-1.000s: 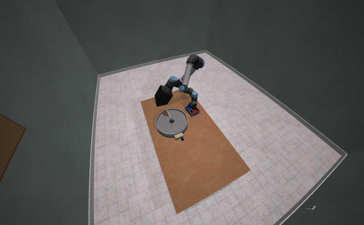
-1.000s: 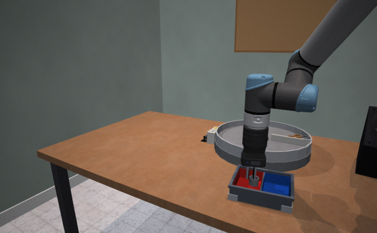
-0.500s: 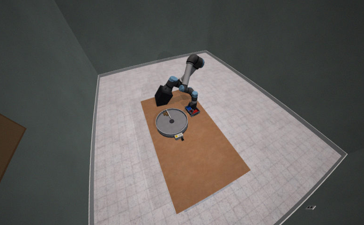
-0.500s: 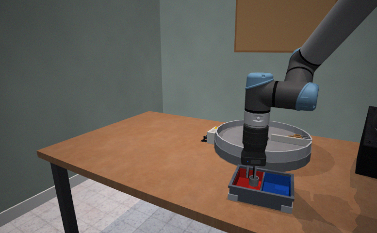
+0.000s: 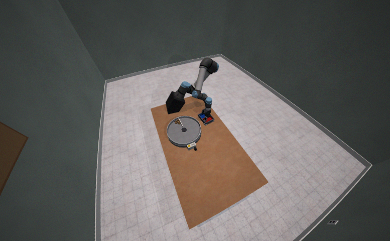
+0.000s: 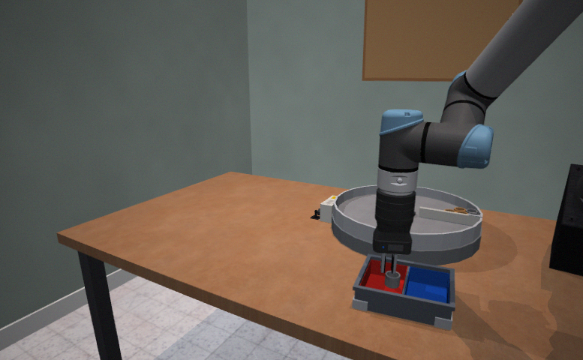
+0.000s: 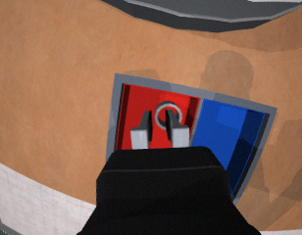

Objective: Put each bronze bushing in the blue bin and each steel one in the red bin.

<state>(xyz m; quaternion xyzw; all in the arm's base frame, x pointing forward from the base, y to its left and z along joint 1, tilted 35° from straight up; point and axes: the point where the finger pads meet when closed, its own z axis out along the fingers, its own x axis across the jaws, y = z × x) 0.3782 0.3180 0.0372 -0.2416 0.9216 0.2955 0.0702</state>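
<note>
Release of a plain grey, steel-looking cylindrical bushing [image 6: 392, 281] [image 7: 179, 117] in the red rectangular bin [image 6: 371, 282] [image 7: 138, 100], left of the blue rectangular bin [image 6: 428, 289] [image 7: 220, 132] in the exterior view. The bushing stands upright near the divider. The black two-finger gripper [image 6: 388, 270] [image 7: 158, 119] points down above it, fingers part-way apart and, as far as the overlapping views allow, clamped on nothing.

At the far side, gold-brown bronze bushings [image 5: 177, 122] [image 6: 458, 209] and at least one grey bushing [image 6: 472, 211] lie by the white straight bar [image 5: 180, 122] [image 6: 441, 214] on the round grey turntable [image 5: 187, 137] [image 6: 446, 229].

Good practice here: lift straight up without twisting, since one fingertip appears close to the bushing's mouth and could drag or tip it. Widening the fingers could catch its wall; clear the bin rim before travelling to the turntable.
</note>
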